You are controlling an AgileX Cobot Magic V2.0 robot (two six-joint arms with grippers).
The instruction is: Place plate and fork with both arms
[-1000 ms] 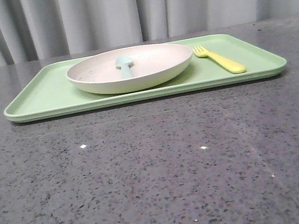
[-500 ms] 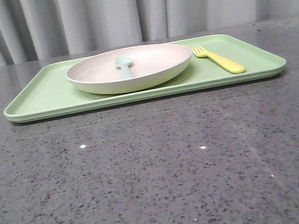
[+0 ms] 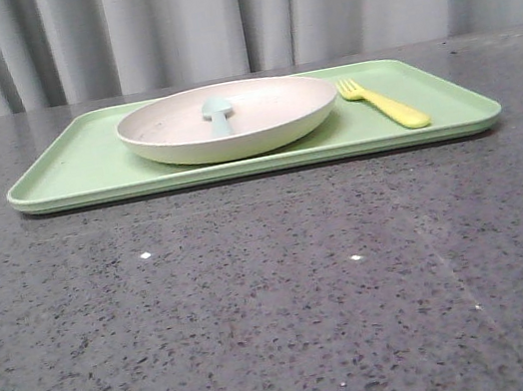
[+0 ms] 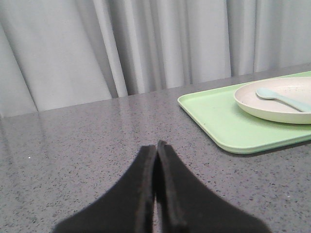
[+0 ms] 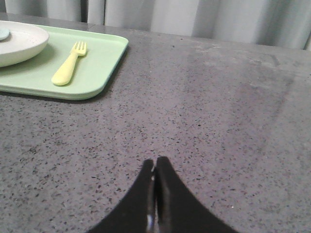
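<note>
The cream plate (image 3: 228, 120) rests on a light-green tray (image 3: 74, 168) at the far side of the table, with a pale blue spoon (image 3: 218, 114) lying in it. The yellow fork (image 3: 383, 101) lies on the tray to the right of the plate. The plate (image 4: 272, 104) and spoon (image 4: 284, 98) also show in the left wrist view, the fork (image 5: 69, 63) and plate (image 5: 19, 43) in the right wrist view. My left gripper (image 4: 156, 144) is shut and empty above bare table, well left of the tray. My right gripper (image 5: 155, 161) is shut and empty, right of the tray. Neither arm shows in the front view.
The tray (image 4: 223, 121) sits on a dark speckled stone table (image 3: 281, 303). Grey curtains (image 3: 230, 14) hang behind the table's far edge. The tray's right corner (image 5: 104, 82) lies away from my right gripper.
</note>
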